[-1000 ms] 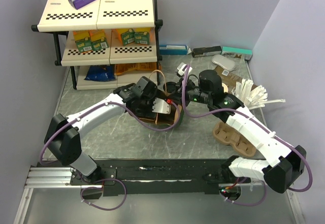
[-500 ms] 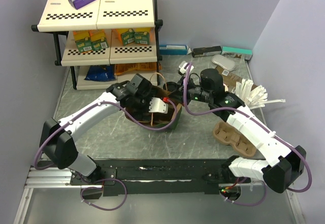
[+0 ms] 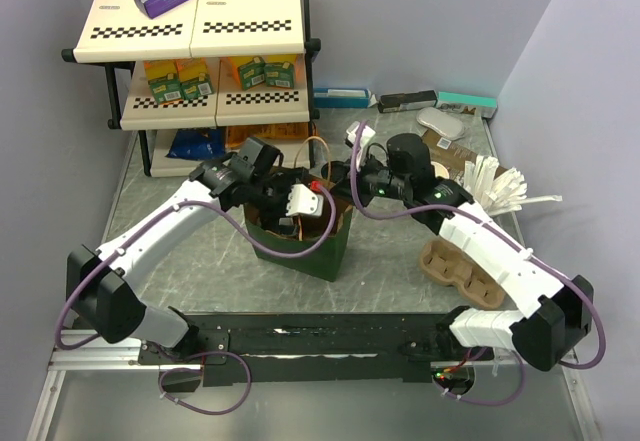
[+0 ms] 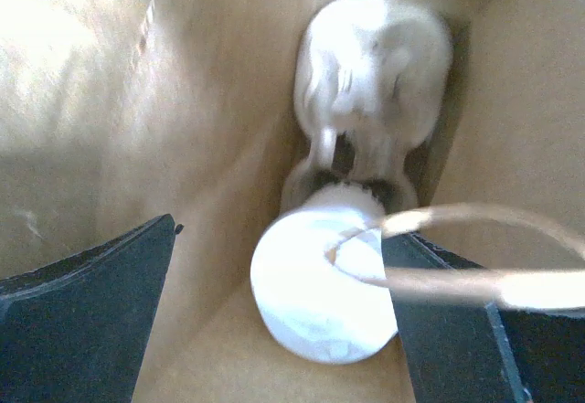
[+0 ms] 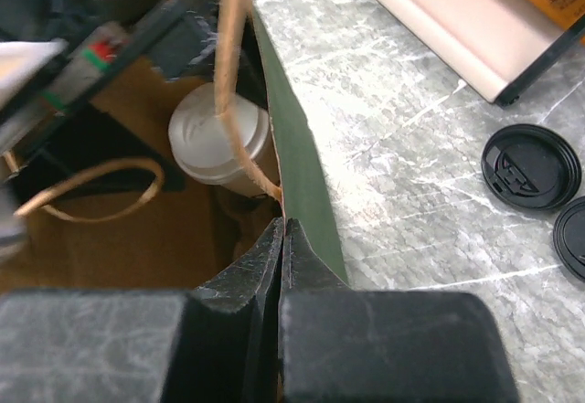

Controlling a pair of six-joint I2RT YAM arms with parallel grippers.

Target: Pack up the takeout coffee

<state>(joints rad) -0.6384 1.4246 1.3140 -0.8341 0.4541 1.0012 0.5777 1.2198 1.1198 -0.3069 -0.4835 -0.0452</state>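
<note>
A green paper bag (image 3: 312, 246) with a brown inside stands upright mid-table. My left gripper (image 3: 285, 201) reaches down into its mouth. In the left wrist view the gripper (image 4: 283, 238) is open, and a white cup (image 4: 320, 298) sits between the wide-apart fingers, close to the right finger (image 4: 448, 321). A blurred white shape (image 4: 375, 74) lies deeper in the bag. My right gripper (image 5: 283, 225) is shut on the bag's rim (image 5: 292, 147) next to a twine handle (image 5: 233, 65). The right wrist view shows a white-lidded cup (image 5: 219, 143) inside the bag.
A brown pulp cup tray (image 3: 455, 266) lies right of the bag. White sticks (image 3: 500, 186) fan out behind it. A shelf unit (image 3: 190, 71) stands at the back left. Two black lids (image 5: 530, 165) lie on the table by the bag. Flat boxes (image 3: 435, 101) line the back wall.
The bag has gone from lying tilted to standing upright. My left gripper has moved up at its mouth. My right gripper has barely moved, still holding the rim.
</note>
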